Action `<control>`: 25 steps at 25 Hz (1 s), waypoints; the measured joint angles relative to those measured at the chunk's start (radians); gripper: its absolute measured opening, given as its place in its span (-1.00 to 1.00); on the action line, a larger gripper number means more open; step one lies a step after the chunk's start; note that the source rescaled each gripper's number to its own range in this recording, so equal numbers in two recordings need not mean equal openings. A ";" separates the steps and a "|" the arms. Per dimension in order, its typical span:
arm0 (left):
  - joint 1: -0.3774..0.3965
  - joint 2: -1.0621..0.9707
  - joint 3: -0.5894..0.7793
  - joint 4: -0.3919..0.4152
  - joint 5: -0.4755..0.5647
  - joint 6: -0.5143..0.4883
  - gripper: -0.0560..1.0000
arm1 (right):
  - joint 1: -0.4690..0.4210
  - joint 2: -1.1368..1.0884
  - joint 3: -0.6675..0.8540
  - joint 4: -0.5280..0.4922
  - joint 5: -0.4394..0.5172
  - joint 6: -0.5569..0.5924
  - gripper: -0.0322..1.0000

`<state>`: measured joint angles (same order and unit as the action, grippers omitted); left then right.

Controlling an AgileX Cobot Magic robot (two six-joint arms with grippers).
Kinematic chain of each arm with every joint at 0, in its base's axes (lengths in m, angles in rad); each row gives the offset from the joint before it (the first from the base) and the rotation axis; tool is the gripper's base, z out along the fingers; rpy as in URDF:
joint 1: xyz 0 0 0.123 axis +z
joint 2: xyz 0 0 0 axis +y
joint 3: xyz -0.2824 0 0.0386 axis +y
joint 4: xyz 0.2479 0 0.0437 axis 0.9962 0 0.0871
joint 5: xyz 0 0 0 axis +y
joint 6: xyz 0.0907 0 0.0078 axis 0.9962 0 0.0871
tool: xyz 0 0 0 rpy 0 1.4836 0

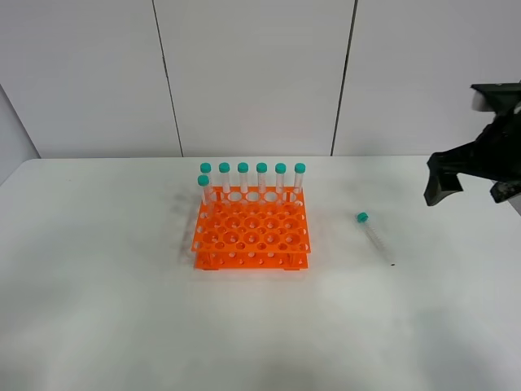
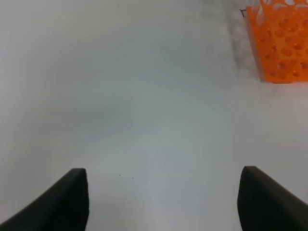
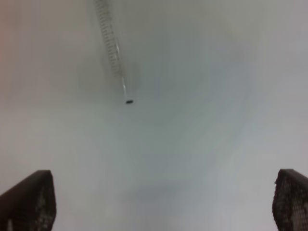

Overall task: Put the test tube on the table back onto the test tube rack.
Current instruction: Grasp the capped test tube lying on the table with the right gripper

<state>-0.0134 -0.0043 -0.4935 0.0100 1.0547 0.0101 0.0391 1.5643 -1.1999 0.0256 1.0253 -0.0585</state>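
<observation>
The test tube lies flat on the white table, to the right of the orange test tube rack, teal cap toward the back and pointed tip toward the front. Its clear lower part and tip show in the right wrist view. My right gripper hovers open and empty above the table's right edge, right of the tube; the right wrist view shows its fingers spread wide. My left gripper is open and empty over bare table, with the rack's corner beyond it. It is outside the exterior view.
Several identical teal-capped tubes stand upright along the rack's back row, with one more at the left end just in front of it. The rack's front holes hold nothing. A small dark speck lies on the table by the lying tube's tip.
</observation>
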 joint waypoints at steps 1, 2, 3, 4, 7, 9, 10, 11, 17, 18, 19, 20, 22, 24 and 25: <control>0.000 0.000 0.000 0.000 0.000 0.000 0.88 | 0.000 0.059 -0.030 -0.001 -0.001 -0.007 1.00; 0.000 0.000 0.000 0.000 0.000 0.000 0.88 | 0.003 0.102 -0.051 -0.001 -0.001 -0.014 1.00; 0.000 0.000 0.000 0.000 0.000 0.000 0.88 | 0.009 0.145 -0.071 -0.003 -0.001 -0.023 1.00; 0.000 0.000 0.000 0.000 0.000 0.000 0.88 | 0.018 0.181 -0.082 -0.004 -0.003 -0.033 1.00; 0.000 0.000 0.000 0.000 0.000 0.000 0.88 | 0.065 0.242 -0.088 -0.005 -0.015 -0.048 1.00; 0.000 0.000 0.000 0.000 0.000 0.000 0.88 | 0.095 0.261 -0.088 -0.004 -0.036 -0.051 1.00; 0.000 0.000 0.000 0.000 0.000 0.000 0.88 | 0.106 0.268 -0.089 -0.004 -0.049 -0.052 1.00; 0.000 0.000 0.000 0.000 0.000 0.000 0.88 | 0.114 0.274 -0.089 -0.004 -0.062 -0.053 1.00; 0.000 0.000 0.000 0.000 0.000 0.000 0.88 | 0.145 0.320 -0.110 -0.004 -0.090 -0.036 1.00; 0.000 0.000 0.000 0.000 0.000 0.000 0.88 | 0.145 0.332 -0.124 -0.004 -0.092 -0.028 1.00; 0.000 0.000 0.000 0.000 0.000 0.000 0.88 | 0.145 0.341 -0.133 -0.004 -0.093 -0.022 1.00; 0.000 0.000 0.000 0.000 0.000 0.000 0.88 | 0.145 0.349 -0.141 -0.005 -0.093 -0.017 1.00; 0.000 0.000 0.000 0.000 0.000 0.000 0.88 | 0.145 0.371 -0.150 -0.009 -0.095 -0.010 1.00; 0.000 0.000 0.000 0.000 0.000 0.000 0.88 | 0.145 0.394 -0.152 -0.009 -0.100 -0.007 1.00; 0.000 0.000 0.000 0.000 0.000 0.000 0.88 | 0.145 0.408 -0.153 -0.009 -0.109 -0.006 1.00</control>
<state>-0.0134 -0.0043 -0.4935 0.0100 1.0547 0.0101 0.1843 1.9723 -1.3532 0.0170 0.9163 -0.0642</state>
